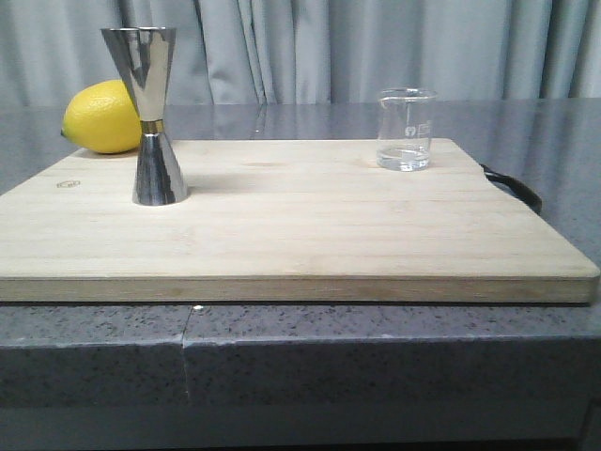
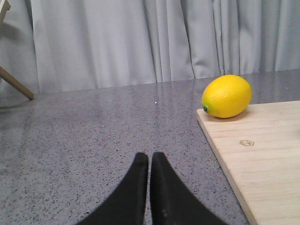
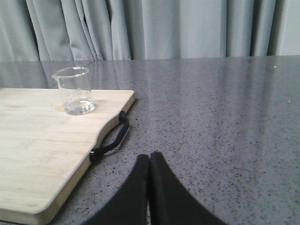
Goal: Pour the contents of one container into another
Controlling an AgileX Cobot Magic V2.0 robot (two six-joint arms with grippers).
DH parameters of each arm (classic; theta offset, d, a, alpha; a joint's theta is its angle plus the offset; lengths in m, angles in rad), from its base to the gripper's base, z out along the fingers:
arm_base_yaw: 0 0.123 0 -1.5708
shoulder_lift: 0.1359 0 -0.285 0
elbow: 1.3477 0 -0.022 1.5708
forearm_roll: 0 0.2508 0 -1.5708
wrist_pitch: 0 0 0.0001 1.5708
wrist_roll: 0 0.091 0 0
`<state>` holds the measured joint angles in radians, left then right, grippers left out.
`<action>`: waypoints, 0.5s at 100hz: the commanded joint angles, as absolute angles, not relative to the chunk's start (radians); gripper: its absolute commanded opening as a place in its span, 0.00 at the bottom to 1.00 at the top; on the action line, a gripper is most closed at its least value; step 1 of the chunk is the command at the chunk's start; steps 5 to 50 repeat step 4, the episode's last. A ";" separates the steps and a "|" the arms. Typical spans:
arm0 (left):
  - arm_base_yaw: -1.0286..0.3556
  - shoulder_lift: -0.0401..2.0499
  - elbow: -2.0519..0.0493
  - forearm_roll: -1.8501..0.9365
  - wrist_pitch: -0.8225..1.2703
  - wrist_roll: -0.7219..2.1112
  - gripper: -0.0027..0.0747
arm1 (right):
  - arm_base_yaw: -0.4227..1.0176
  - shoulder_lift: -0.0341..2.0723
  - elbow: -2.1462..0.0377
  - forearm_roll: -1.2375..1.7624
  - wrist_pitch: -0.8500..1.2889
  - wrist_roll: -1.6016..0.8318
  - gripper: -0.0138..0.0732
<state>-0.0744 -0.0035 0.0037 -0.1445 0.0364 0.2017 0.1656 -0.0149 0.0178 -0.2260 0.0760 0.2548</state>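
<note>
A small clear glass beaker [image 1: 406, 130] stands upright at the back right of the wooden board [image 1: 282, 235]; it also shows in the right wrist view as the beaker [image 3: 74, 91]. The tall steel jigger [image 1: 150, 115] with a gold band stands upright at the board's left. My left gripper [image 2: 149, 157] is shut and empty over the grey counter, left of the board. My right gripper [image 3: 149, 157] is shut and empty over the counter, right of the board. Neither gripper shows in the front view.
A yellow lemon [image 1: 101, 116] lies at the board's back left corner, also seen as the lemon [image 2: 227, 96]. A black strap handle [image 3: 112, 138] hangs off the board's right edge. Grey curtains close the back. A wooden leg [image 2: 16, 83] stands far left.
</note>
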 commanded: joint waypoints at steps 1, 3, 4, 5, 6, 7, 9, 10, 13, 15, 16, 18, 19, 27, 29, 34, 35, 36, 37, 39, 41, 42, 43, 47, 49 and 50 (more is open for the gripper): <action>-0.071 -0.030 0.040 -0.155 -0.032 0.195 0.01 | 0.163 -0.025 0.041 -0.227 0.009 0.249 0.08; -0.071 -0.030 0.040 -0.155 -0.032 0.195 0.01 | 0.163 -0.025 0.041 -0.227 0.009 0.249 0.08; -0.071 -0.030 0.040 -0.155 -0.032 0.195 0.01 | 0.163 -0.025 0.041 -0.227 0.009 0.249 0.08; -0.071 -0.030 0.040 -0.155 -0.032 0.195 0.01 | 0.163 -0.025 0.041 -0.227 0.009 0.249 0.08; -0.071 -0.030 0.040 -0.155 -0.032 0.195 0.01 | 0.163 -0.025 0.041 -0.227 0.009 0.249 0.08; -0.071 -0.030 0.040 -0.155 -0.032 0.195 0.01 | 0.163 -0.025 0.041 -0.227 0.009 0.249 0.08; -0.071 -0.030 0.040 -0.155 -0.032 0.195 0.01 | 0.163 -0.025 0.041 -0.227 0.009 0.249 0.08; -0.071 -0.030 0.040 -0.155 -0.032 0.195 0.01 | 0.163 -0.025 0.041 -0.227 0.009 0.249 0.08; -0.071 -0.030 0.040 -0.155 -0.032 0.195 0.01 | 0.163 -0.025 0.041 -0.227 0.009 0.249 0.08; -0.071 -0.030 0.040 -0.155 -0.032 0.195 0.01 | 0.163 -0.025 0.041 -0.227 0.009 0.249 0.08; -0.071 -0.030 0.040 -0.155 -0.032 0.195 0.01 | 0.163 -0.025 0.041 -0.227 0.009 0.249 0.08; -0.071 -0.030 0.040 -0.155 -0.032 0.195 0.01 | 0.163 -0.025 0.041 -0.227 0.009 0.249 0.08; -0.071 -0.030 0.040 -0.155 -0.032 0.195 0.01 | 0.163 -0.025 0.041 -0.227 0.009 0.249 0.08; -0.071 -0.030 0.040 -0.155 -0.032 0.195 0.01 | 0.163 -0.025 0.041 -0.227 0.009 0.249 0.08; -0.071 -0.030 0.040 -0.155 -0.032 0.195 0.01 | 0.163 -0.025 0.041 -0.227 0.009 0.249 0.08; -0.071 -0.030 0.040 -0.155 -0.032 0.195 0.01 | 0.163 -0.025 0.041 -0.227 0.009 0.249 0.08; -0.071 -0.030 0.040 -0.155 -0.032 0.195 0.01 | 0.163 -0.025 0.041 -0.227 0.009 0.249 0.08; -0.071 -0.030 0.040 -0.155 -0.032 0.195 0.01 | 0.163 -0.025 0.041 -0.227 0.009 0.249 0.08; -0.071 -0.030 0.040 -0.155 -0.032 0.195 0.01 | 0.163 -0.025 0.041 -0.227 0.009 0.249 0.08; -0.071 -0.030 0.040 -0.155 -0.032 0.195 0.01 | 0.163 -0.025 0.041 -0.227 0.009 0.249 0.08; -0.071 -0.030 0.040 -0.155 -0.032 0.195 0.01 | 0.163 -0.025 0.041 -0.227 0.009 0.249 0.08; -0.071 -0.030 0.040 -0.155 -0.032 0.195 0.01 | 0.163 -0.025 0.041 -0.227 0.009 0.249 0.08; -0.071 -0.030 0.040 -0.155 -0.032 0.195 0.01 | 0.163 -0.025 0.041 -0.227 0.009 0.249 0.08; -0.071 -0.030 0.040 -0.155 -0.032 0.195 0.01 | 0.163 -0.025 0.041 -0.227 0.009 0.249 0.08; -0.071 -0.030 0.040 -0.155 -0.032 0.195 0.01 | 0.163 -0.025 0.041 -0.227 0.009 0.249 0.08; -0.071 -0.030 0.040 -0.155 -0.032 0.195 0.01 | 0.163 -0.025 0.041 -0.227 0.009 0.249 0.08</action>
